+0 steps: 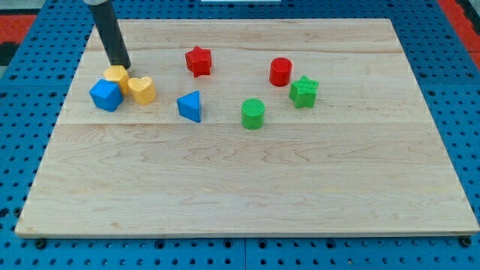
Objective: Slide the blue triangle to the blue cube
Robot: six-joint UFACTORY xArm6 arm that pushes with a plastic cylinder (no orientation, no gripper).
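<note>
The blue triangle [190,106] lies left of the board's middle. The blue cube [106,95] sits near the board's left edge, apart from the triangle. A yellow block [116,75] touches the cube at its upper right, and a yellow heart [141,89] lies between the cube and the triangle. My tip [121,66] stands just above the yellow block, up and right of the blue cube and well left of the triangle.
A red star [199,61] lies above the triangle. A red cylinder [280,71], a green star [304,91] and a green cylinder [253,114] stand to the right of the triangle. The wooden board [247,187] lies on a blue pegboard surface.
</note>
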